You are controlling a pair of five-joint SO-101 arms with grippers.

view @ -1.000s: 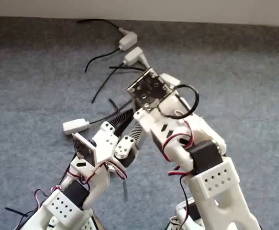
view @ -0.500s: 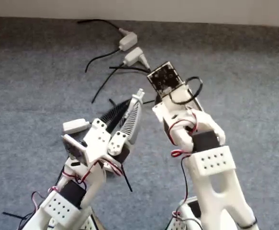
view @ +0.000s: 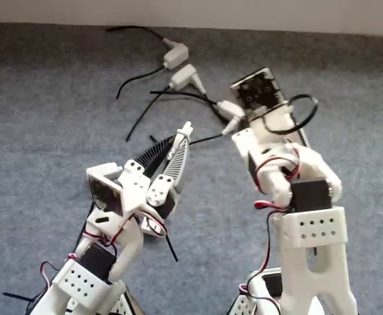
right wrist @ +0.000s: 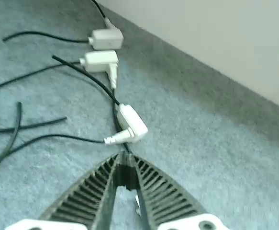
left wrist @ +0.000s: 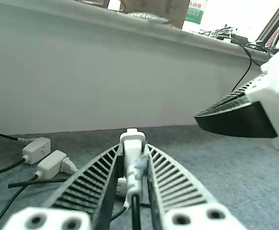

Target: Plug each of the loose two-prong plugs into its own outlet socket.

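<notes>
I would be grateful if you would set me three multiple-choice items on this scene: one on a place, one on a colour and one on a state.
1. Where is the plug nearest the right gripper?
A. On the carpet, just beyond its fingertips
B. On top of the left arm
C. In a box

2. What colour are the cables on the carpet?
A. Red
B. Yellow
C. Black

3. How is the left gripper?
A. Open and empty
B. Shut on a white plug
C. Open around a cable

Answers:
1 A: the plug lies on the carpet just past the right gripper.
2 C: every cable on the carpet is black.
3 B: its fingers press the white plug from both sides.
</notes>
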